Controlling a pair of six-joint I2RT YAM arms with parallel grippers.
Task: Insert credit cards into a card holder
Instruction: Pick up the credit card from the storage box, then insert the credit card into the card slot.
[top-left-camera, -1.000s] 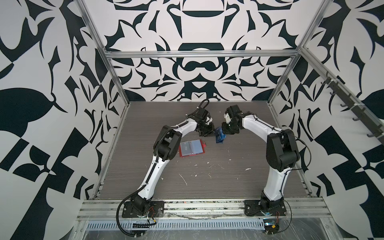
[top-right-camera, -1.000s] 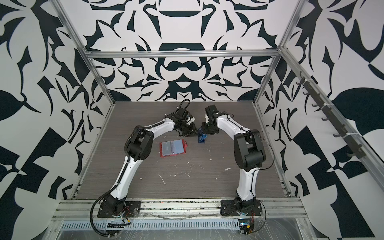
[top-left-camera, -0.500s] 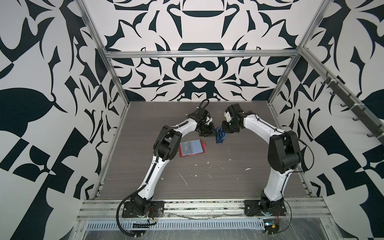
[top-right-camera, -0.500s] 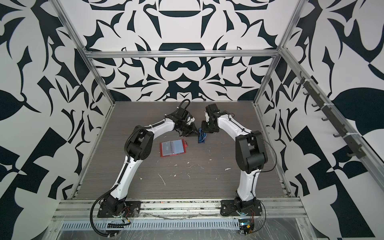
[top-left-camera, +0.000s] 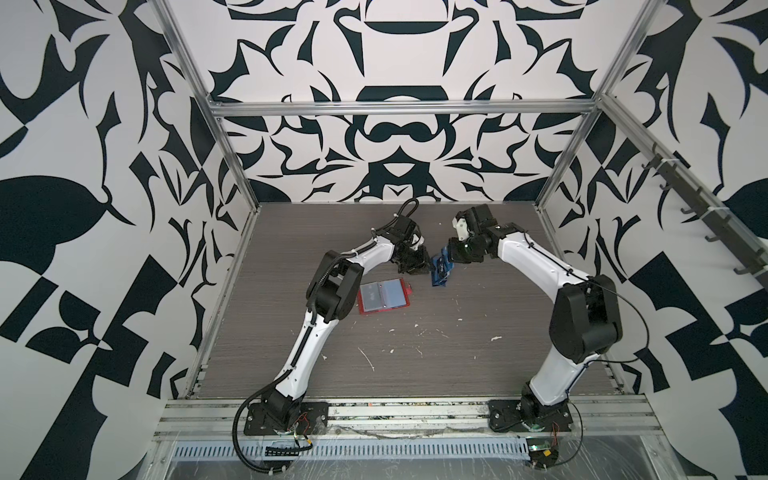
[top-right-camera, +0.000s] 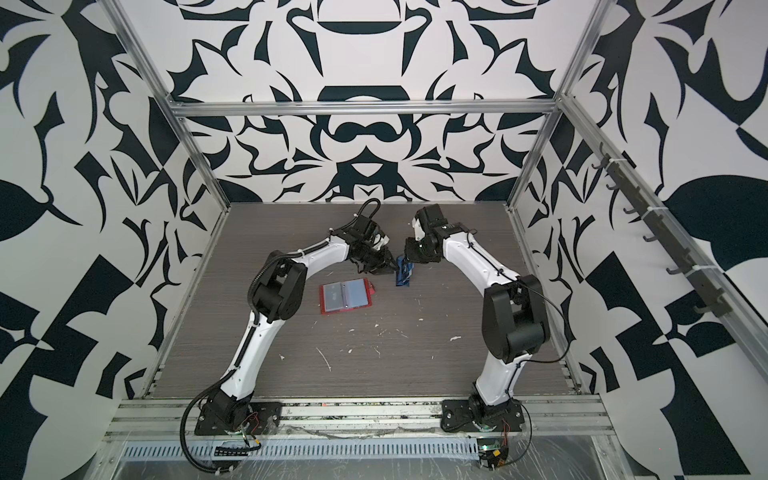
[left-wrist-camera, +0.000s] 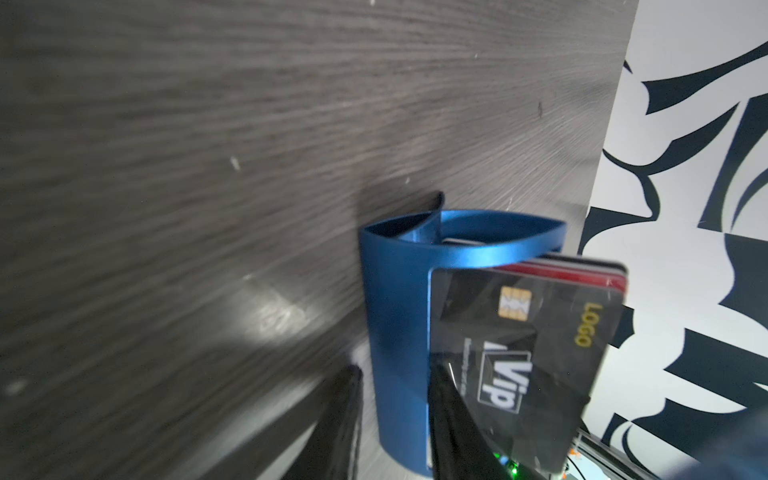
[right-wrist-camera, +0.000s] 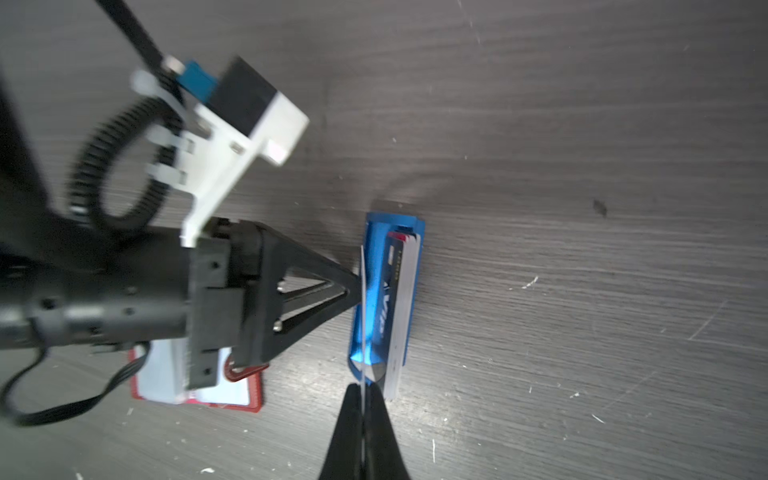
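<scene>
Right claw (right-wrist-camera: 363, 392) is clamped on an upright card (right-wrist-camera: 362, 316) at the stand (right-wrist-camera: 372, 226); the holder (top-left-camera: 395, 294) lies flat beyond the left claw (left-wrist-camera: 395, 370), jaws apart, nearer the left arm.

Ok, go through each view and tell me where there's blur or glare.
Left wrist view: the table is streaked with motion blur and shows a glare patch, while the black card reads clearly. Right wrist view: the body and cable behind the left gripper are smeared; the blue stand is sharper, with a bright sheen at one end. Both top views: crisp, evenly lit.
</scene>
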